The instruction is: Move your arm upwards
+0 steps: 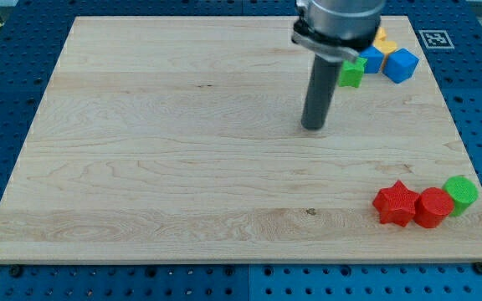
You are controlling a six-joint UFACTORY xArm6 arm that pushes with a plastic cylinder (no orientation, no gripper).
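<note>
A black-and-white square marker (pixel 433 38) is lying off the board (pixel 141 150) at its top right corner, its pattern spelling no readable words. My tip (pixel 313 128) is resting on bare wood with nothing touching it, with open board stretching to its left and below. The green star (pixel 351 72), blue cubes (pixel 392 63) and yellow block (pixel 382 38) are sitting up and to its right, while the red star (pixel 396 204), red cylinder (pixel 433 206) and green cylinder (pixel 459 193) are clustering well below and to its right.

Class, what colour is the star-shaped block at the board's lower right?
Red. The star-shaped block shows clearly in the camera view, beside a red round block.
</note>
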